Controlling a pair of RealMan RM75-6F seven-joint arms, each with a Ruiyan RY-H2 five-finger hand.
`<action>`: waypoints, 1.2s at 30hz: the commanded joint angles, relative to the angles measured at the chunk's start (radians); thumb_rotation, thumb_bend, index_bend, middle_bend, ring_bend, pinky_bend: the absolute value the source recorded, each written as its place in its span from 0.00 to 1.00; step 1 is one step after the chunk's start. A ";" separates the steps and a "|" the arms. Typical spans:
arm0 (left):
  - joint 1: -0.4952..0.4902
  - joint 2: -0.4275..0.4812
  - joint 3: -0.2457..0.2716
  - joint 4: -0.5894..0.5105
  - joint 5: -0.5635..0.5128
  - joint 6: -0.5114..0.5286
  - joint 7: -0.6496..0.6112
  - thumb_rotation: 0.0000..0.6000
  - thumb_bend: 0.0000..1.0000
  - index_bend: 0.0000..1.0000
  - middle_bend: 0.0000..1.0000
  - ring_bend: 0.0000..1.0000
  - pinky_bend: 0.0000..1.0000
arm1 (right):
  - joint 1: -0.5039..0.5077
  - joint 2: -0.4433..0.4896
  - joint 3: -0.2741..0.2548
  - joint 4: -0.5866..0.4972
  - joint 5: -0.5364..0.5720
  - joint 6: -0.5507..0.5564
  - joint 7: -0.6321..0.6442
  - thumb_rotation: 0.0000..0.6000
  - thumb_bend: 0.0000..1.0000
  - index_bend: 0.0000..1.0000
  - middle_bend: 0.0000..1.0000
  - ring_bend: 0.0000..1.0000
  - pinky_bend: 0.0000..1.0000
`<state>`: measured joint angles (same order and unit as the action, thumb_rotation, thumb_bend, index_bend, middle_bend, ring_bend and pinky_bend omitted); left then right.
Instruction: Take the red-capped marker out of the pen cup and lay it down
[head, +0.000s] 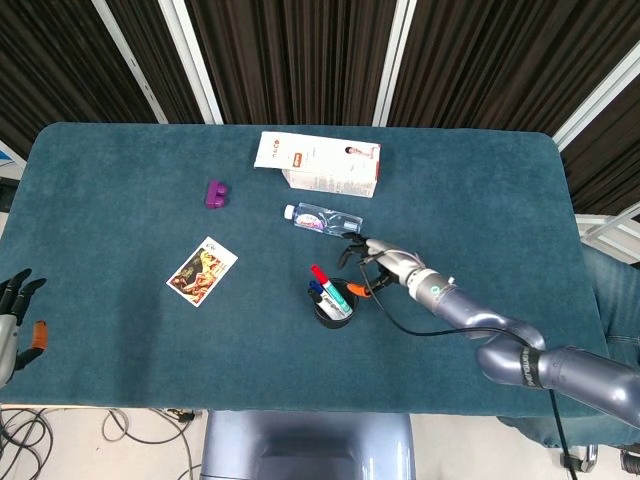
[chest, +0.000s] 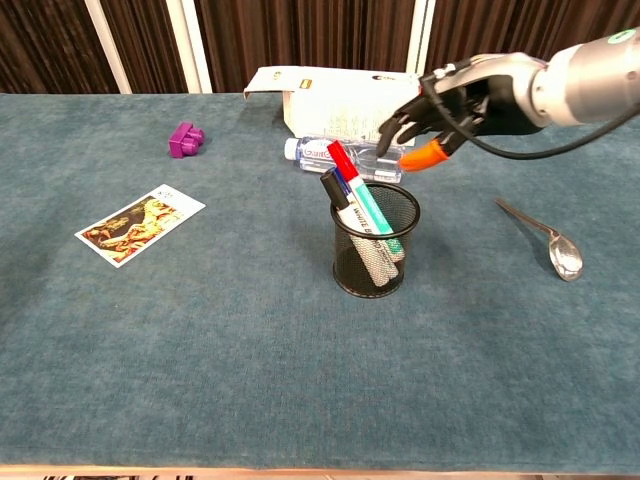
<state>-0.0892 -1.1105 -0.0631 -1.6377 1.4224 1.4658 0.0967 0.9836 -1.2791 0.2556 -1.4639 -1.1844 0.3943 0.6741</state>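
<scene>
A black mesh pen cup (head: 334, 303) (chest: 375, 240) stands near the table's middle front. In it lean several markers; the red-capped marker (head: 319, 274) (chest: 342, 160) sticks out at the upper left of the cup. My right hand (head: 370, 259) (chest: 440, 110) hovers just right of and above the cup's rim, fingers spread, holding nothing. It is a short way from the red cap, not touching it. My left hand (head: 14, 318) hangs at the table's left front edge, fingers apart and empty, out of the chest view.
A clear water bottle (head: 323, 220) (chest: 350, 154) lies right behind the cup, with a white carton (head: 320, 164) beyond it. A metal spoon (chest: 545, 238) lies to the right. A picture card (head: 202, 270) and a purple block (head: 216, 193) sit to the left.
</scene>
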 joint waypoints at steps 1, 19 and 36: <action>-0.001 0.001 0.000 -0.001 -0.001 -0.002 -0.001 1.00 0.54 0.15 0.05 0.09 0.09 | 0.017 -0.014 0.008 0.006 0.026 -0.010 -0.024 1.00 0.44 0.39 0.00 0.00 0.18; 0.000 0.005 0.001 -0.009 -0.002 -0.005 -0.012 1.00 0.54 0.15 0.05 0.09 0.09 | 0.085 -0.067 0.021 0.039 0.161 -0.069 -0.106 1.00 0.43 0.41 0.00 0.00 0.18; 0.000 0.006 0.002 -0.009 -0.003 -0.007 -0.014 1.00 0.54 0.15 0.05 0.09 0.09 | 0.111 -0.096 0.012 0.066 0.245 -0.087 -0.168 1.00 0.43 0.48 0.00 0.00 0.18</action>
<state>-0.0895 -1.1042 -0.0615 -1.6471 1.4194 1.4589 0.0827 1.0947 -1.3743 0.2670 -1.3991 -0.9403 0.3079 0.5074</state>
